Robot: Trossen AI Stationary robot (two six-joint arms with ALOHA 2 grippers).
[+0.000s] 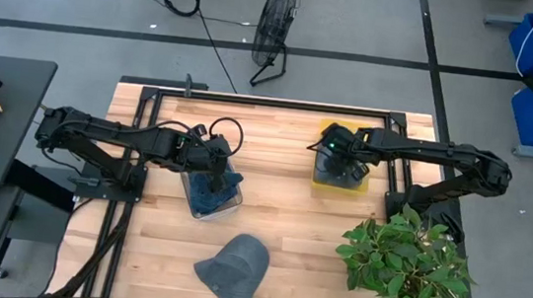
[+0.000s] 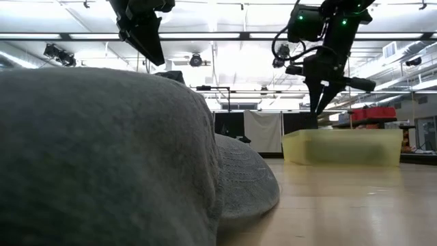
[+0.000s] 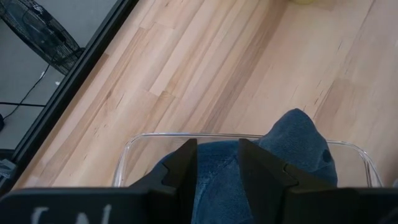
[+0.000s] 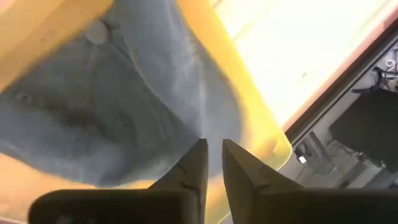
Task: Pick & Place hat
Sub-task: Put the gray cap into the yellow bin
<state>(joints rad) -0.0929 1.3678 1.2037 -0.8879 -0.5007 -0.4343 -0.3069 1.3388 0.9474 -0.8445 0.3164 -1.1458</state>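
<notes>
Hat in grey (image 1: 234,271) sprawls on the wooden counter (image 1: 282,185) near its front edge, well apart from both bins. Over at the yellow bin (image 1: 341,170) with a grey hat (image 4: 124,112) inside, the right hand (image 1: 337,159) hangs, fingers nearly together around nothing. And the left hand (image 1: 213,163) hovers above the clear bin (image 1: 212,191) with its blue hat (image 3: 298,149), fingers slightly parted, gripping nothing.

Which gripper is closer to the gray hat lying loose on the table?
Left. The left gripper hangs over the clear bin, just behind the gray hat. The right gripper is over the yellow bin, farther off.
</notes>
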